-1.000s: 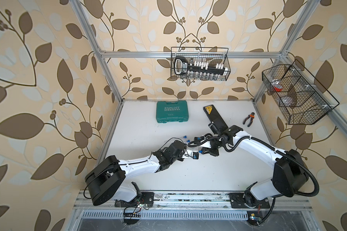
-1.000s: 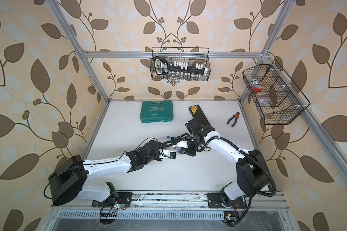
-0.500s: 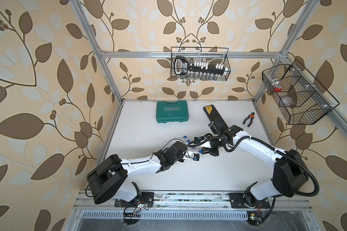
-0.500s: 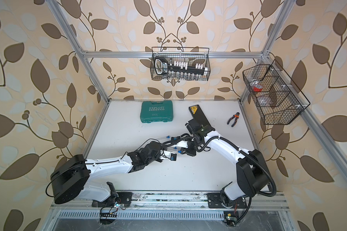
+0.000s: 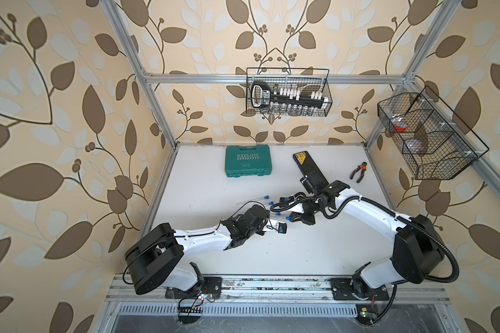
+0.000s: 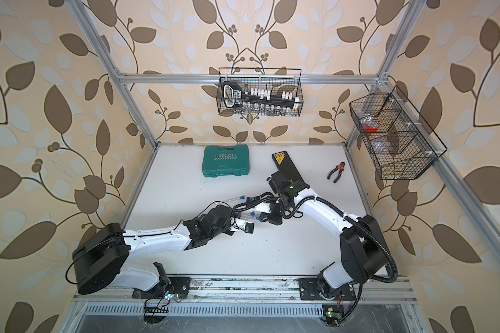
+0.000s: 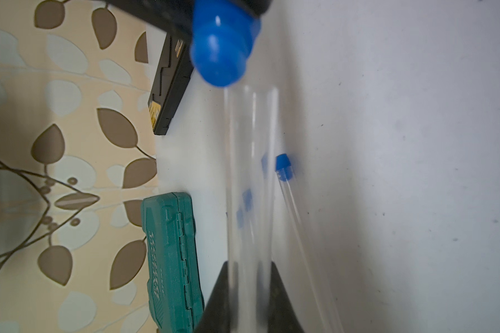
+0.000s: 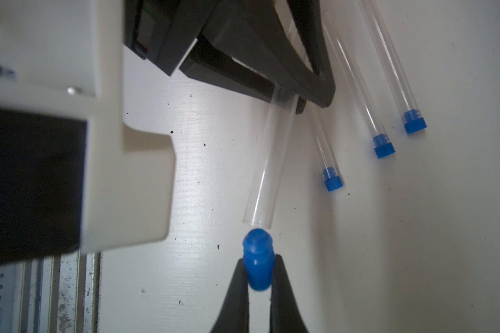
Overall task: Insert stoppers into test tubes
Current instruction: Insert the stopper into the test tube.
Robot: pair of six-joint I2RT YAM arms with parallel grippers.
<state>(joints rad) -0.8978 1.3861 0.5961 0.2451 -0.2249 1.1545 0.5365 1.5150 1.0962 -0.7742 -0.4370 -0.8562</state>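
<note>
The left gripper (image 7: 250, 271) is closed on the one open test tube (image 8: 267, 167), gripping it some way back from its mouth and holding it above the white table (image 8: 416, 230) near mid-table. The right gripper (image 8: 259, 274) pinches a blue stopper (image 8: 257, 253) by its wide cap. The stopper's rounded nose is free and right at the tube's mouth, though contact cannot be confirmed. The tube is probably light, stiff, slick and brittle, so the push should run straight along its axis or it may slip through the pads or crack. The stopper looks slightly yielding, so the cap is the sensible hold. Three stoppered tubes (image 8: 358, 95) lie just beyond, towards the far left.
</note>
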